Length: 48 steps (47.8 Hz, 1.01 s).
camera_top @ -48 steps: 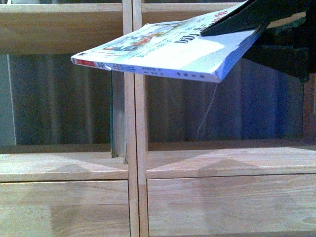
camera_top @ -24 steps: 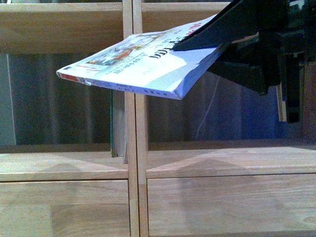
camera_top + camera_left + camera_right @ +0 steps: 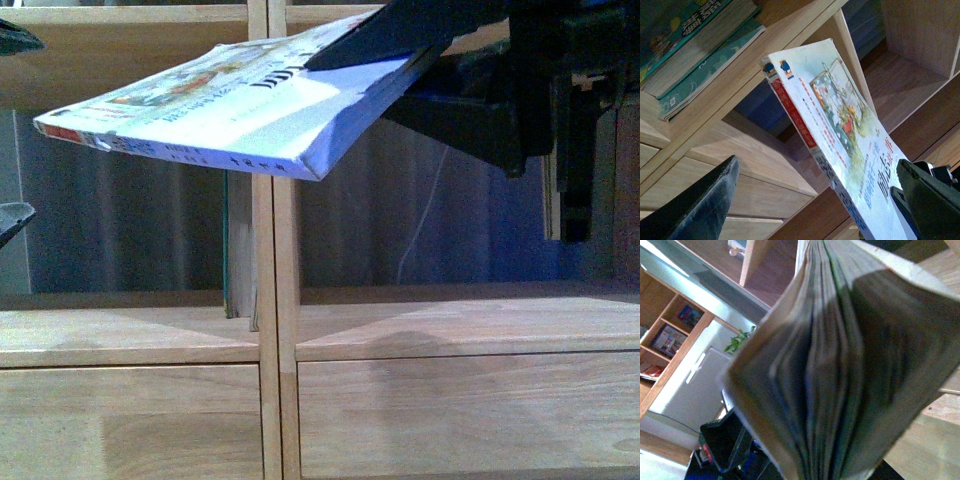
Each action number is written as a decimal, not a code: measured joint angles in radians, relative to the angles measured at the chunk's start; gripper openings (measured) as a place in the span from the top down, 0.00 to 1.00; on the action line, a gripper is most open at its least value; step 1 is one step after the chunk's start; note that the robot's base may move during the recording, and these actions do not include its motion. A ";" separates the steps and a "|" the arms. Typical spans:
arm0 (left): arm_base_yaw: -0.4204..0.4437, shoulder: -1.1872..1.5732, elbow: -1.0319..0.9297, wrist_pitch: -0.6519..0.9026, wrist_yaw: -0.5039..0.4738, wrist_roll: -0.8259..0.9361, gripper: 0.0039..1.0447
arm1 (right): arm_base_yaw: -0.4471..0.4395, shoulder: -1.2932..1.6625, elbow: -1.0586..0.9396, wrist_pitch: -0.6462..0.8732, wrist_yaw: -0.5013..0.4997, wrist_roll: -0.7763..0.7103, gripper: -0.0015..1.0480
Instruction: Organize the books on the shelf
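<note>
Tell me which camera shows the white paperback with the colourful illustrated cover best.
The left wrist view: the white paperback with the colourful illustrated cover shows its picture, black lettering and red-marked spine there. The front view catches it tilted, nearly edge-on, cover foreshortened. The right wrist view gives only blurred page edges, close up.

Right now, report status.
Right tool shut on white-covered book, held tilted. Left tool open, not touching it. Teal-edged book upright beside shelf divider, below.

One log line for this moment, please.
right gripper: shut on white book, tilted, before shelf divider | left gripper: open, empty | teal-edged book: upright, left of divider
</note>
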 joint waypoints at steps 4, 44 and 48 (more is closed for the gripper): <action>0.000 0.016 0.007 0.018 -0.008 -0.015 0.07 | 0.011 -0.021 -0.011 0.000 -0.010 0.014 0.93; -0.050 0.052 0.016 0.114 -0.074 -0.097 0.70 | 0.092 -0.058 -0.049 -0.013 -0.010 0.045 0.93; -0.050 0.052 0.016 0.112 -0.078 -0.111 0.82 | 0.092 -0.058 -0.050 -0.017 -0.005 0.044 0.93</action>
